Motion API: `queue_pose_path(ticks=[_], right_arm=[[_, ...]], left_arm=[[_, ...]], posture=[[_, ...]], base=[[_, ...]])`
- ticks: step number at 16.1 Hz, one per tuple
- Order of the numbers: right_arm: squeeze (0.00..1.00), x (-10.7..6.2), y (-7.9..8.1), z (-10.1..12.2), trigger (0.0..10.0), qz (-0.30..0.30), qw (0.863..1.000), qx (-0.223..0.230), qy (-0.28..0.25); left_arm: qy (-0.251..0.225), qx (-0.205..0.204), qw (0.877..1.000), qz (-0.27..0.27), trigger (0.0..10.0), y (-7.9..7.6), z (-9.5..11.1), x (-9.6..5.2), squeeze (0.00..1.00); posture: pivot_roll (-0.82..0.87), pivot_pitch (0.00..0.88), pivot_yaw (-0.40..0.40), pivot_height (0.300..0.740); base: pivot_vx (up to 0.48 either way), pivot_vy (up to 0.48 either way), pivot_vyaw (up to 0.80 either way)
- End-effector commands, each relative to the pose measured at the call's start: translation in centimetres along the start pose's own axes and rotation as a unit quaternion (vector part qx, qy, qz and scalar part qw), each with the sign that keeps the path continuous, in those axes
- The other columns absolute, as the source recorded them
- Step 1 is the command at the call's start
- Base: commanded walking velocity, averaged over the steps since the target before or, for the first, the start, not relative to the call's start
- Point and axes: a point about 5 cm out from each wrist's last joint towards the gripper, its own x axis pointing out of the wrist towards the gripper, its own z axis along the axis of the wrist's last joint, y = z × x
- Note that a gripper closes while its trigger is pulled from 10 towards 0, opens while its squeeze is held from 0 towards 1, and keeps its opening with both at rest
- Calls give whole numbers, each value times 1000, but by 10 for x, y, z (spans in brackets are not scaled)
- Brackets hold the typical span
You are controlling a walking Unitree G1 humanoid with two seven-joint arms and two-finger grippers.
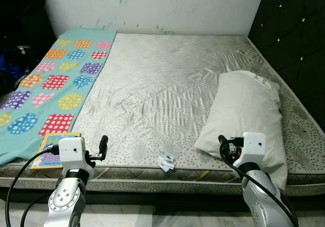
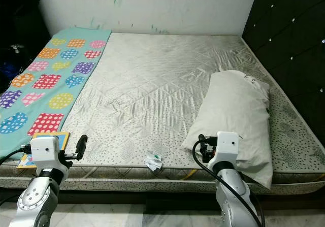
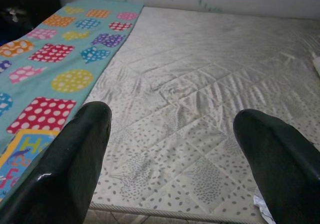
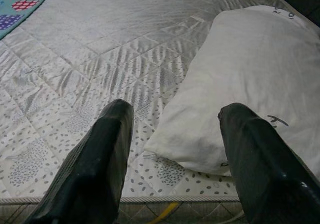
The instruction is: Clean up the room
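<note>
A white pillow [image 1: 249,110] lies askew on the right side of the grey quilted mattress [image 1: 152,79], one corner hanging over the near edge. A teal blanket [image 1: 51,79] with colourful dotted patches covers the left strip. On its near end rests a children's book [image 1: 48,147]. A small crumpled white-and-green wrapper [image 1: 166,161] sits at the mattress's near edge. My left gripper [image 3: 175,119] is open, held just before the near edge beside the book. My right gripper [image 4: 176,111] is open too, close to the pillow's [image 4: 250,73] near corner.
A dark tufted headboard [image 1: 294,34] runs along the right side, and a scribbled white wall [image 1: 167,3] stands behind the bed. Dark clutter [image 1: 12,59] sits beyond the blanket at the left. A yellow strap [image 1: 203,175] pokes from the mattress edge.
</note>
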Motion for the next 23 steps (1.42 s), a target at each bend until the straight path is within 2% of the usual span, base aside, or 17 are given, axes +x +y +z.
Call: queue_pose_path(ticks=[1,4,8,15,23], right_arm=[[0,2,1,3,10000,4,1000,4,-6],[0,3,2,4,10000,4,1000,4,-5],[0,2,3,5,10000,6,1000,-3,-11],[0,3,4,5,10000,10,1000,-3,-10],[0,6,5,6,10000,15,1000,-4,-11]], left_arm=[[5,1,1000,1,10000,0,-2,2,0],[6,1,1000,1,10000,0,-1,2,0],[7,1,1000,1,10000,0,-2,3,0],[7,2,1000,1,10000,0,-2,5,0],[5,3,1000,2,10000,-1,-1,7,0]], posture=[[-131,0,-11,740],[-133,0,-10,740],[-133,0,-10,718],[-135,0,-9,659],[-137,0,-7,569]], base=[[0,0,0],[0,0,0],[0,0,0],[0,0,0],[0,0,0]])
